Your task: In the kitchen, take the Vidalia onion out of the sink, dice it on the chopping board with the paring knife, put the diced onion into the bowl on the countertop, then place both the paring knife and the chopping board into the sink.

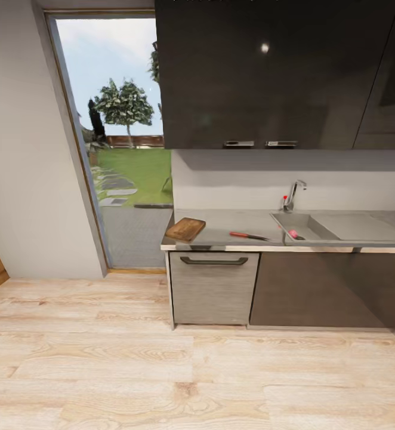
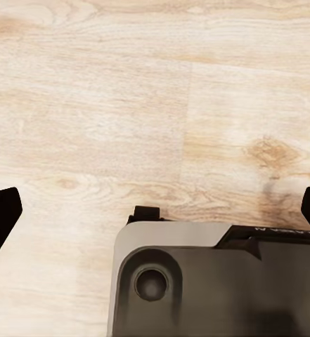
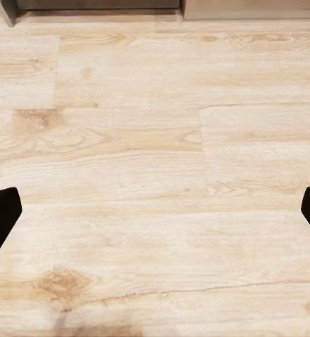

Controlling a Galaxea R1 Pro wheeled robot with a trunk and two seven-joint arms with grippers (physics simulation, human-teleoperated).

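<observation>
- Head view, far left: glass door [image 1: 123, 149] onto a garden, wooden floor [image 1: 132, 358] between robot and cabinets; worktop not within reach from here, by the look of it.
- On the left end of the countertop [image 1: 221, 230]: the chopping board [image 1: 185, 229], dark brown, lying flat, one corner near the front edge. Probably stiff and rather heavy; best taken by an edge or by the handle end, whose slot is too small to make out here.
- Next to the right: the paring knife [image 1: 249, 236], flat on the worktop, orange-red handle toward the board, dark blade toward the sink [image 1: 305, 228]. Light and thin, likely slippery on the smooth surface; to be gripped across the handle, not the blade.
- In the basin, near the front wall: the Vidalia onion [image 1: 293, 234], a small pink-red spot. Round, smooth, likely to roll; to be pinched across the middle, gently.
- Behind the basin: chrome tap [image 1: 294, 194].
- Left wrist view: left gripper [image 2: 155, 210] spread wide, dark fingertips at both picture sides, nothing held; floor and part of the robot's dark base [image 2: 218, 281] beneath.
- Right wrist view: right gripper [image 3: 155, 210] equally wide open, empty, above bare floor.
</observation>
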